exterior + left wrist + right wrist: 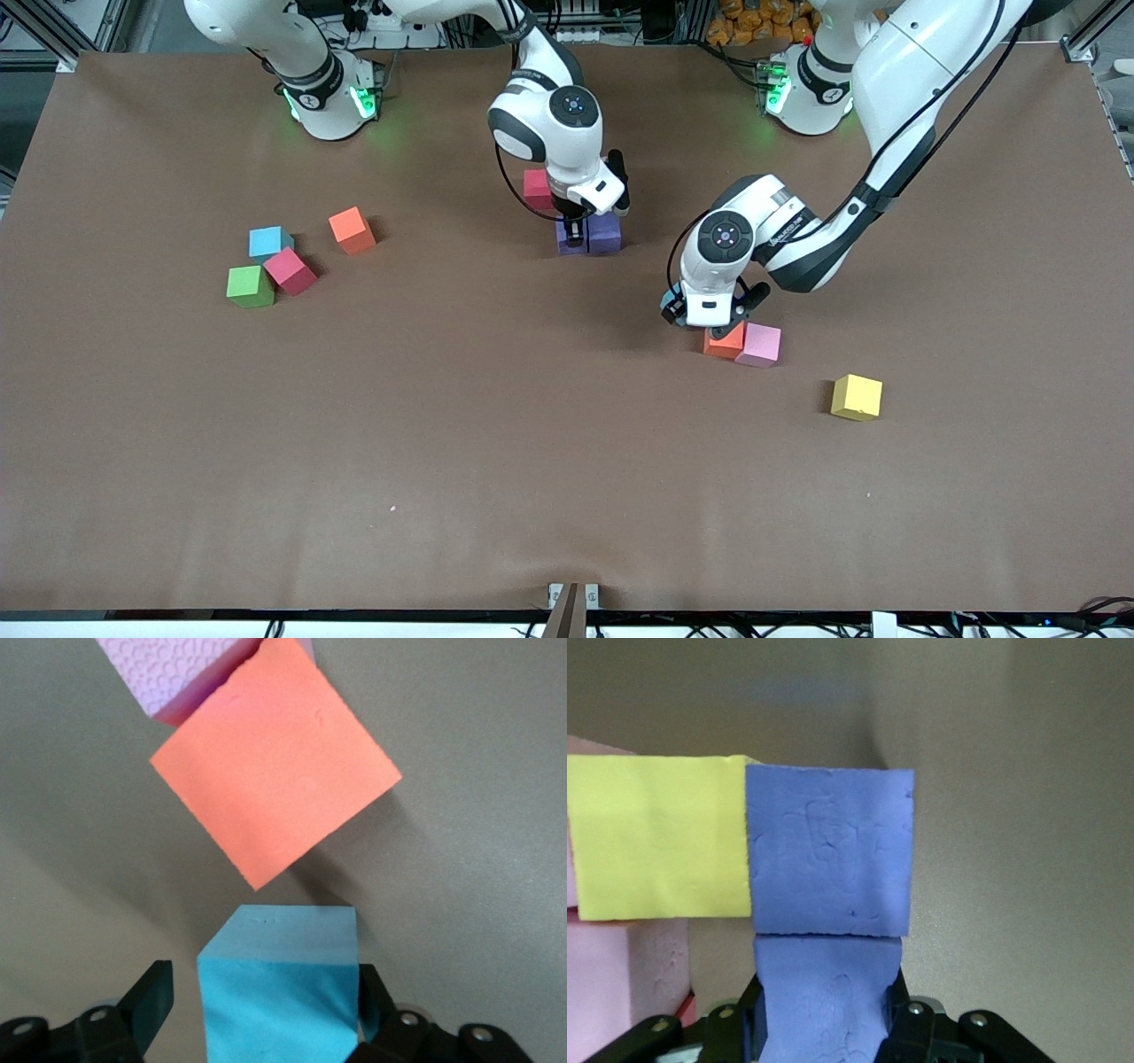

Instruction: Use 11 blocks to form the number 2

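A loose group lies toward the right arm's end: light blue cube [268,240], green cube [250,286], tilted red cube [290,270], and an orange cube [352,229] beside them. Mid-desk, two purple cubes [603,234] sit side by side, a pink cube [537,188] farther back. An orange cube [726,340] touches a light pink cube [760,345]. A yellow cube [857,396] lies apart.

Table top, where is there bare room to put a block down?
Bare mat runs along the whole camera edge, nearer than the yellow block. Also free between the green block and the purple blocks. It is crowded around both claws.
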### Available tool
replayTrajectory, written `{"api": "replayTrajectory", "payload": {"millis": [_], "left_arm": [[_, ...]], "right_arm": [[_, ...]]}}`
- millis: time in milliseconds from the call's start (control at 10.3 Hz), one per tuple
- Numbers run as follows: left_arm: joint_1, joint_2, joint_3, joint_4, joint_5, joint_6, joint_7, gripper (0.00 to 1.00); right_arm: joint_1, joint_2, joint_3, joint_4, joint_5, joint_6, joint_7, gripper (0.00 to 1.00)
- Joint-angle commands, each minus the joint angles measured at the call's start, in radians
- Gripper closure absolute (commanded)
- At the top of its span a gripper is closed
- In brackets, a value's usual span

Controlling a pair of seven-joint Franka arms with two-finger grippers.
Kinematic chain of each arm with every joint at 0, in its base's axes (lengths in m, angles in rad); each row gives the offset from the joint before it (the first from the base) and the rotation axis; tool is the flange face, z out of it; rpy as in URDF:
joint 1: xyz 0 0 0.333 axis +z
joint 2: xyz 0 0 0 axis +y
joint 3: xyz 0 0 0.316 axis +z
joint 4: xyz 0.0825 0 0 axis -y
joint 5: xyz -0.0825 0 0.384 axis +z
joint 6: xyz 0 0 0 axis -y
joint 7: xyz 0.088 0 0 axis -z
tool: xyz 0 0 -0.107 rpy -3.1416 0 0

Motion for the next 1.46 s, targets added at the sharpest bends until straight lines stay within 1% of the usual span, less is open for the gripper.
{"api": "replayTrajectory", "payload": {"millis": [0, 97, 389, 486, 583, 778, 875, 1069, 1264, 1361], "left_arm": [[0.006, 0.025, -0.007, 0.026, -0.004, -0.017, 0.016, 0.12], [0.006, 0.025, -0.007, 0.026, -0.004, -0.017, 0.013, 0.26], [0.006, 0.021, -0.007, 0.038, -0.002, -0.017, 0.004, 0.68], [0.006, 0.018, -0.007, 0.046, -0.002, -0.017, 0.001, 0.79], [0.006, 0.013, -0.01, 0.067, -0.013, -0.019, -0.007, 0.84], [0.006, 0.001, -0.03, 0.119, -0.018, -0.045, -0.07, 0.87], [0.007, 0.001, -0.044, 0.145, -0.018, -0.06, -0.122, 0.87], [0.004, -0.001, -0.067, 0.165, -0.022, -0.062, -0.227, 0.87], [-0.012, 0.001, -0.073, 0.199, -0.024, -0.062, -0.329, 0.87], [-0.025, 0.002, -0.088, 0.214, -0.031, -0.062, -0.372, 0.88]], "right_arm": [[0.013, 0.027, -0.008, 0.031, 0.002, -0.009, 0.027, 0.33], [0.013, 0.027, -0.008, 0.035, 0.001, -0.015, 0.025, 0.0], [0.012, 0.015, -0.008, 0.035, 0.001, -0.02, 0.023, 0.0], [0.01, 0.004, -0.008, 0.034, 0.001, -0.036, 0.022, 0.0], [0.01, -0.009, -0.008, 0.035, 0.001, -0.079, 0.023, 0.0], [0.009, -0.036, -0.008, 0.034, 0.001, -0.099, 0.023, 0.0], [0.006, -0.048, -0.008, 0.035, 0.001, -0.112, 0.025, 0.0], [-0.014, -0.08, -0.012, 0.035, 0.001, -0.138, 0.023, 0.0], [-0.085, -0.117, -0.014, 0.035, 0.002, -0.141, 0.025, 0.0], [-0.141, -0.134, -0.015, 0.035, 0.002, -0.141, 0.026, 0.0]]}}
